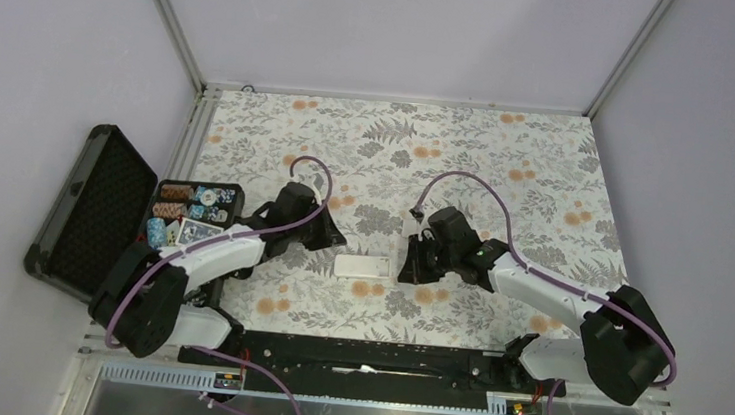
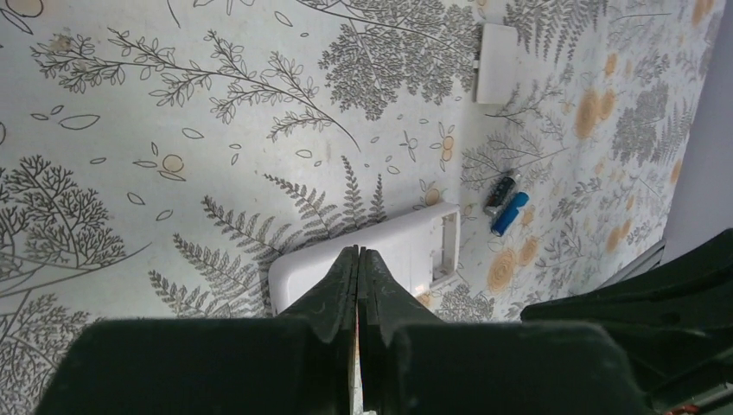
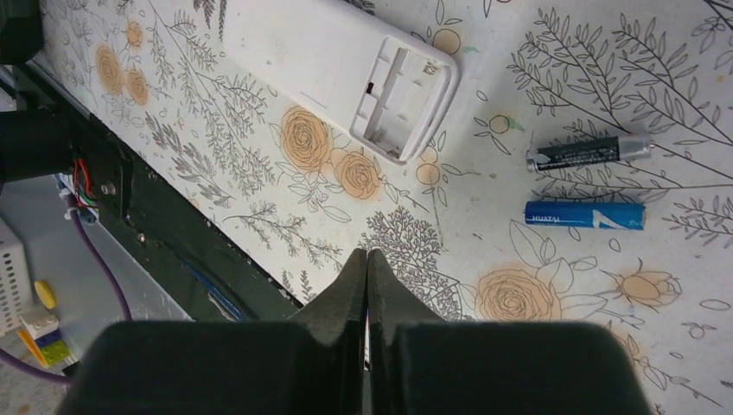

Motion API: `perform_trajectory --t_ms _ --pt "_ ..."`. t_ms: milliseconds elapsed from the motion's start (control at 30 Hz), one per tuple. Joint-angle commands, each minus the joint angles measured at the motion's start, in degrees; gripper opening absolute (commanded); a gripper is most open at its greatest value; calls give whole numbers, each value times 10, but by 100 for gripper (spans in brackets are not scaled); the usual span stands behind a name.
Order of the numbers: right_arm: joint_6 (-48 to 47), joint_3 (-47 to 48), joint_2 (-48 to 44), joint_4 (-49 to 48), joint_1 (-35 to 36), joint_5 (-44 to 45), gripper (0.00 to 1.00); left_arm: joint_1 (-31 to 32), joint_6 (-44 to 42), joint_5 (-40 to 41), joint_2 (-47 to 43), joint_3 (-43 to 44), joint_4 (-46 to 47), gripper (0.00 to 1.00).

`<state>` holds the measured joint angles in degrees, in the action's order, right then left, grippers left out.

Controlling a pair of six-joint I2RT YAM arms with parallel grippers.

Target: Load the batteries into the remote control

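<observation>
Remote control (image 3: 346, 65) face down near the table's (image 1: 508, 160) near edge, battery bay uncovered.
Both batteries (image 3: 586, 214) lie side by side just beside its bay end; left gripper (image 2: 358, 259) and right gripper (image 3: 366, 259) each have fingers pressed together, gripping nothing.

There was one white remote control (image 3: 337, 65). The batteries numbered two: one blue battery (image 3: 585, 215) and one dark battery (image 3: 589, 152). One loose white battery cover (image 2: 497, 76) showed. One black case (image 1: 92, 209) stood open, with poker chips (image 1: 183, 201) in several rows, too small to count. Two robot arms were present, the left arm (image 1: 209, 254) and the right arm (image 1: 537, 288).
</observation>
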<state>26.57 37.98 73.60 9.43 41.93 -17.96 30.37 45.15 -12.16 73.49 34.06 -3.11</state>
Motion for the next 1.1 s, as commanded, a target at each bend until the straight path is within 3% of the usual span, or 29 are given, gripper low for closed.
perform_trajectory --t_ms 0,367,1067 --pt "16 -7 26 -44 12 1 0 2 6 9 39 21 76 0" --pt "27 13 113 -88 34 -4 0 2 2 20 114 34 106 0" --pt "40 44 188 -88 54 78 0 2 -30 32 133 14 60 0"
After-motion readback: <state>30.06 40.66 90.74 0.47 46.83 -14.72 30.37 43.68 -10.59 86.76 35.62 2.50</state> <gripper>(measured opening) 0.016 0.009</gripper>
